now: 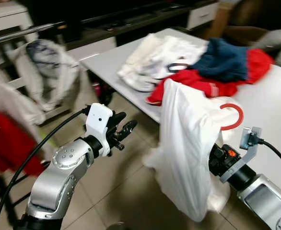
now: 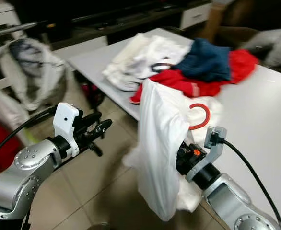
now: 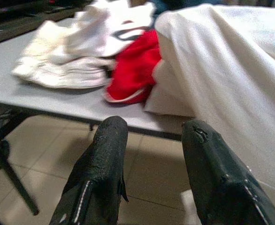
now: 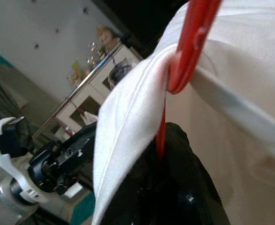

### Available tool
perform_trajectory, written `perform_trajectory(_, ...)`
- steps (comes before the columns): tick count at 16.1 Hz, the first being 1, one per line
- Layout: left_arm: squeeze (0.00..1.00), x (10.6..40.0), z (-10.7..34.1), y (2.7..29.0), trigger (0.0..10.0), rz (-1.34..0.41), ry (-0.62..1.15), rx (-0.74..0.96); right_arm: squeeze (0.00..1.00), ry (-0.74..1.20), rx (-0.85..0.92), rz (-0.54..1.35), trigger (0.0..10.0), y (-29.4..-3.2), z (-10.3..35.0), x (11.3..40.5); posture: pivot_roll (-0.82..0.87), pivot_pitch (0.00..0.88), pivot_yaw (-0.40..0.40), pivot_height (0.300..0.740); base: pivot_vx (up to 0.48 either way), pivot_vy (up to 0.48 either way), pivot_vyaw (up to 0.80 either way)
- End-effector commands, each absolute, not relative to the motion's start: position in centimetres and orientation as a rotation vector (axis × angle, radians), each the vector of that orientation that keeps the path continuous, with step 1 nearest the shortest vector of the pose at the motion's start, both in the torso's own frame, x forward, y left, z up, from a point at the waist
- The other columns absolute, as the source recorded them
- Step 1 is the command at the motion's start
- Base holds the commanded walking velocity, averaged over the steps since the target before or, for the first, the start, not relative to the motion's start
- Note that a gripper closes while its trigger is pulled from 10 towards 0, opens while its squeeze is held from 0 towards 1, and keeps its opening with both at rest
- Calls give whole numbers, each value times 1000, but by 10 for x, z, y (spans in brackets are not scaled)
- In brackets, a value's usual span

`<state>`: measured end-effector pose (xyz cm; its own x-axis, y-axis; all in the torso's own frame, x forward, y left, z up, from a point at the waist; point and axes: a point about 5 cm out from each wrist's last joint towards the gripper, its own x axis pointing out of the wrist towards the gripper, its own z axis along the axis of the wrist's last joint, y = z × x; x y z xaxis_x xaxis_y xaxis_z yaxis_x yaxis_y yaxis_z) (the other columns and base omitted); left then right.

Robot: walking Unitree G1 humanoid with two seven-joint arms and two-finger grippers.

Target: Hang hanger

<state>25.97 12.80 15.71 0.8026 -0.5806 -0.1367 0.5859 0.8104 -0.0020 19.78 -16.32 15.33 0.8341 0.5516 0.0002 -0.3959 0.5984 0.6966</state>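
1. Left eye view: right gripper (image 1: 216,155) raised beside the table (image 1: 275,100), mostly hidden behind a white garment (image 1: 186,148) draped over a red hanger (image 1: 234,116)
2. Hanger hook curls out above the garment's right shoulder; garment hangs down past the table edge toward the tiled floor (image 1: 116,182)
3. Right wrist view: red hanger shaft (image 4: 194,42) runs down into the black fingers (image 4: 175,187), which are closed around it; white cloth folds over the shaft on both sides
4. Left gripper (image 1: 123,129) held out over the floor, well apart from the garment, nothing in it
5. Left wrist view: its two black fingers (image 3: 104,168) stand spread with a gap between them, pointing toward the table edge and the hanging garment (image 3: 231,79)
6. On the table: a pile of white clothes (image 1: 155,60), a red one (image 1: 212,84) and a dark blue one (image 1: 224,60) on top, near the far corner
7. A dark ring-shaped item (image 1: 178,67) lies on the white pile; cannot tell what it is
8. Left side of view: a rail (image 1: 20,33) with pale and red clothes hanging from it (image 1: 44,69), blurred
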Motion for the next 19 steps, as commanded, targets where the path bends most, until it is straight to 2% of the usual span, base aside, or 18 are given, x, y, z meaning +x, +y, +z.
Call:
perform_trajectory(1,0,260,156,133,10000,-617,145,53,0,196,748,620,10000,-156,163,196,-17,10,12,740,0,0,800)
perform_trajectory(8,0,261,157,132,10000,-617,145,70,0,197,744,630,10000,-158,163,191,-20,11,12,740,0,0,800)
perform_trajectory(14,0,263,158,134,10000,-617,141,80,0,183,740,610,10000,-157,163,199,-14,8,17,740,0,0,800)
perform_trajectory(17,0,265,160,134,10000,-616,139,79,0,179,711,515,10000,-159,159,208,-20,14,20,740,0,0,800)
perform_trajectory(19,0,265,157,134,10000,-603,146,90,0,211,624,350,10000,-165,148,224,-22,25,15,740,0,0,800)
